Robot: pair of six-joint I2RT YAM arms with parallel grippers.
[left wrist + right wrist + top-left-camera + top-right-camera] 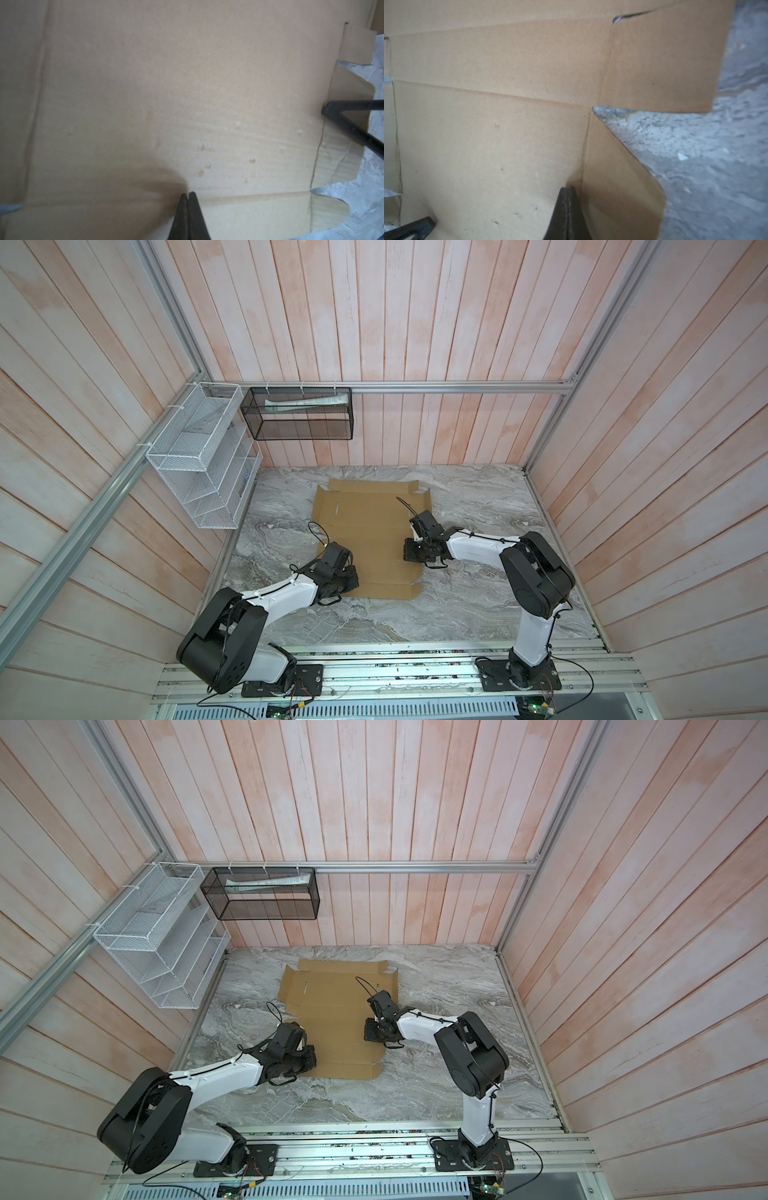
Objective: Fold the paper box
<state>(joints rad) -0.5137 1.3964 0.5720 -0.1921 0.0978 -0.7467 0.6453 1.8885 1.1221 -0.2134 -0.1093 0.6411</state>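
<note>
Lying flat mid-frame on the marble desk (478, 497), unfolded box (370, 526), left tool (188, 194) pressed together over its lower-left corner, right tool (568, 188) pressed together at its right edge, beside a curling flap (623, 187).

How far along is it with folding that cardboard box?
Barely begun. Done: nothing, the paper box lies as an open sheet on the table. In hand: the left fingers and right fingers, both shut, seem to press their tips onto it near creases; a side flap beside the right ones tilts up. Left: raising walls, tucking flaps, closing.
</note>
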